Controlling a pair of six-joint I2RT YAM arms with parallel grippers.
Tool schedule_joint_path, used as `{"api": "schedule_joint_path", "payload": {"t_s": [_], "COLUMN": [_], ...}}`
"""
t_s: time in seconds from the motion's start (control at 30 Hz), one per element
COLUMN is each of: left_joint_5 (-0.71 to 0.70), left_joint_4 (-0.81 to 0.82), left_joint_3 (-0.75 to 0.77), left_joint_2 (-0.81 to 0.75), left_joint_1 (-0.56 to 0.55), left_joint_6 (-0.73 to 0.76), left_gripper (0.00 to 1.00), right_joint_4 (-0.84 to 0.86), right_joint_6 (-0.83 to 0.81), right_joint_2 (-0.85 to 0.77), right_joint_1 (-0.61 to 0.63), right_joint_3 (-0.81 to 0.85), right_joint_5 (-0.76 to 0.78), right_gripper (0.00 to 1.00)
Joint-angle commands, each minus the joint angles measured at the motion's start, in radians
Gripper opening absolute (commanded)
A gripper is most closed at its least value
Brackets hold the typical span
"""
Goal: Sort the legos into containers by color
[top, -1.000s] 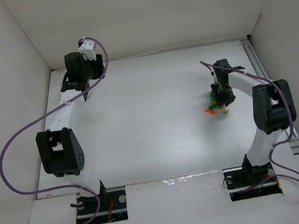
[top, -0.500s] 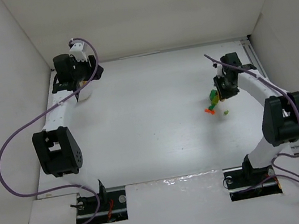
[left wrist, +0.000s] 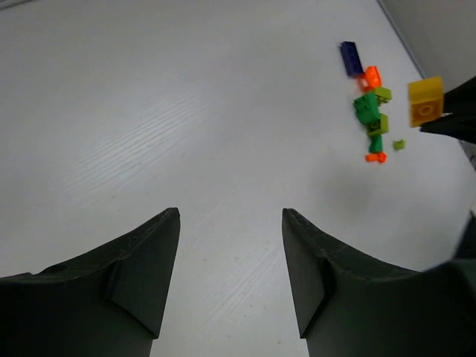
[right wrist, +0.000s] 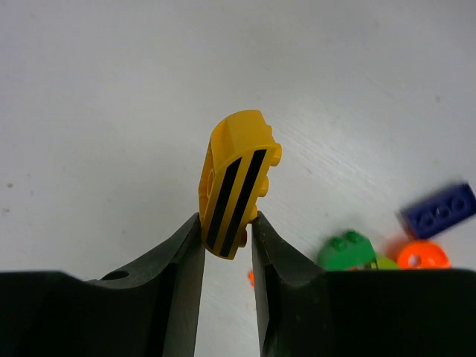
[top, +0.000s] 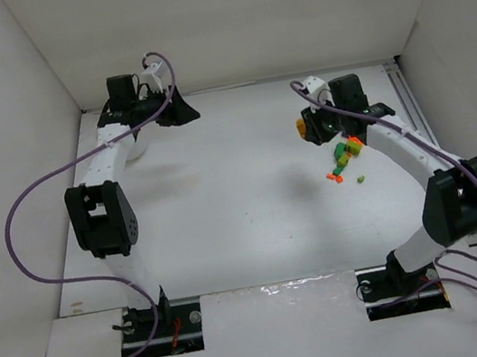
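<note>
The white table carries both arms. The left arm reaches to the far left corner, and the right arm curves in from the right edge toward the far right part of the table.

The left gripper points across the table toward the right arm. In its own view the left gripper has its jaws apart with nothing between them.

The right gripper is clamped on a yellow brick. It sits to the far left of the loose legos, which lie in a short string on the table beside the right arm's forearm.

In the left wrist view the string of legos runs away from the camera. A dark blue brick lies lengthwise at its far end, and a small red-orange piece at its near end.

In the right wrist view the right gripper pinches the lower end of the yellow brick. The brick's long axis stands nearly upright, leaning slightly right, and two black stripes run along it. Its rounded top points away from the fingers. At the lower right the dark blue brick lies slanted, up to the right.

A tiny green piece sits alone just beside the string's near end.
</note>
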Motion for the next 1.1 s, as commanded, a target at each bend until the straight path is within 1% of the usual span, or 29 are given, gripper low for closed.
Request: {"api": "schedule_joint_path", "payload": {"t_s": [0.0,0.07,0.13,0.2,0.27,0.3,0.37,0.5,0.7,0.9,1.07], "left_joint_5": [0.146,0.193,0.207,0.207,0.207,0.207,0.207,0.207,0.129,0.14,0.149], "left_joint_4": [-0.028,0.023,0.035,0.035,0.035,0.035,0.024,0.003,0.003,0.003,-0.006], "left_joint_3": [0.056,0.056,0.069,0.095,0.096,0.096,0.108,0.154,0.223,0.257,0.278], "left_joint_2": [-0.004,0.005,0.014,0.023,0.024,0.034,0.045,0.08,0.117,0.136,0.145], "left_joint_1": [-0.019,-0.029,-0.042,-0.056,-0.085,-0.085,-0.119,-0.153,-0.196,-0.214,-0.223], "left_joint_6": [-0.073,-0.113,-0.136,-0.136,-0.145,-0.146,-0.146,-0.118,-0.118,-0.118,-0.109], "left_gripper": [0.56,0.62,0.63,0.67,0.67,0.68,0.69,0.69,0.69,0.69,0.69], "right_joint_4": [0.186,0.243,0.272,0.295,0.317,0.317,0.328,0.337,0.337,0.337,0.337], "right_joint_6": [-0.028,-0.028,-0.048,-0.059,-0.07,-0.07,-0.08,-0.103,-0.103,-0.103,-0.103], "right_joint_2": [0.038,0.05,0.074,0.09,0.114,0.114,0.127,0.145,0.154,0.154,0.154], "right_joint_1": [0.063,0.087,0.118,0.136,0.161,0.161,0.185,0.23,0.282,0.326,0.336], "right_joint_3": [0.08,0.091,0.1,0.115,0.146,0.155,0.184,0.203,0.224,0.224,0.224], "right_joint_5": [-0.078,-0.069,-0.069,-0.069,-0.053,-0.043,-0.043,-0.018,0.003,0.075,0.114], "right_gripper": [0.03,0.03,0.03,0.03,0.02,0.02,0.02,0.02,0.02,0.02,0.02]}}
